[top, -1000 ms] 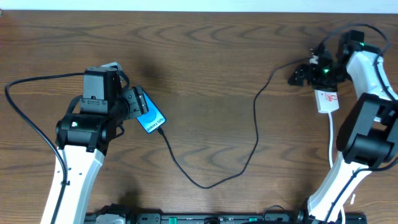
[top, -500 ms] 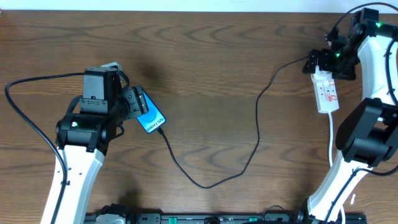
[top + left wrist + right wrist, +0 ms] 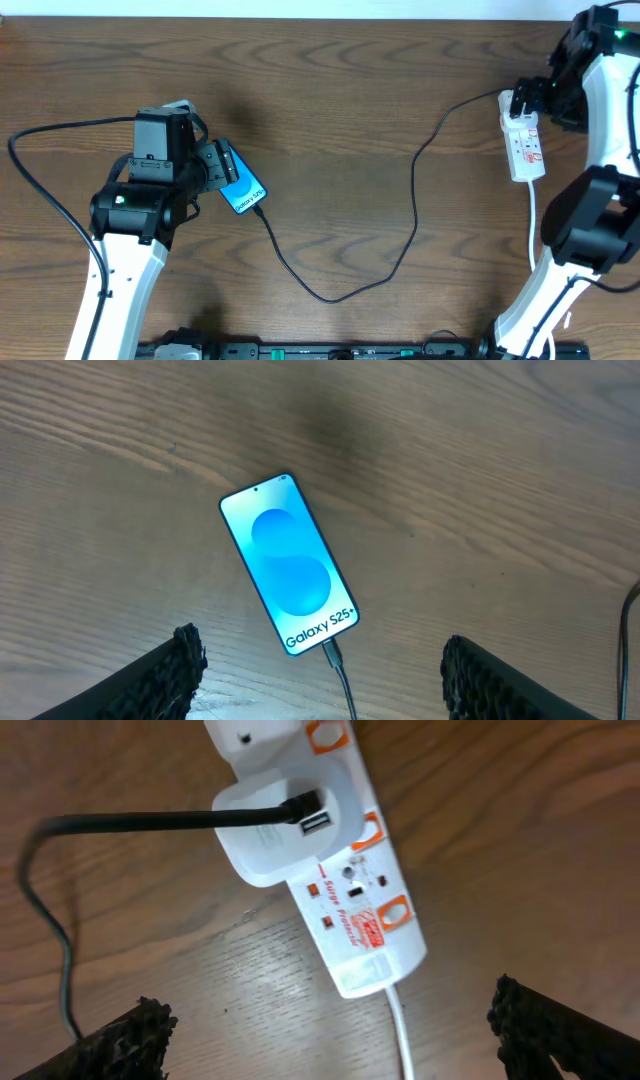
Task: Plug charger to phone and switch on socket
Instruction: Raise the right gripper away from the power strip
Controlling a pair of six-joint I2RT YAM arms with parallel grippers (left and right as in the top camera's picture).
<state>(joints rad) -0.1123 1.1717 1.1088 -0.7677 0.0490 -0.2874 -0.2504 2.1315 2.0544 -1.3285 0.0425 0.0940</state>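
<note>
- We see the left pincer [image 3: 322,670] open wide above the phone [image 3: 290,565], holding nothing.
- The right pincer [image 3: 330,1018] stands wide above the socket [image 3: 352,905], touching nothing.
- The charger [image 3: 415,200] runs from the phone to the socket across the table [image 3: 330,110].

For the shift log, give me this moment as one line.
phone: charger plugged in | socket: charger in its white adapter, switch unclear | left tool: open over phone | right tool: open over socket

arm links [image 3: 125,280]: white | joints [image 3: 130,205]: black | left hand [image 3: 325,655]: black rough fingers [image 3: 170,680] | cables [image 3: 70,124]: black
</note>
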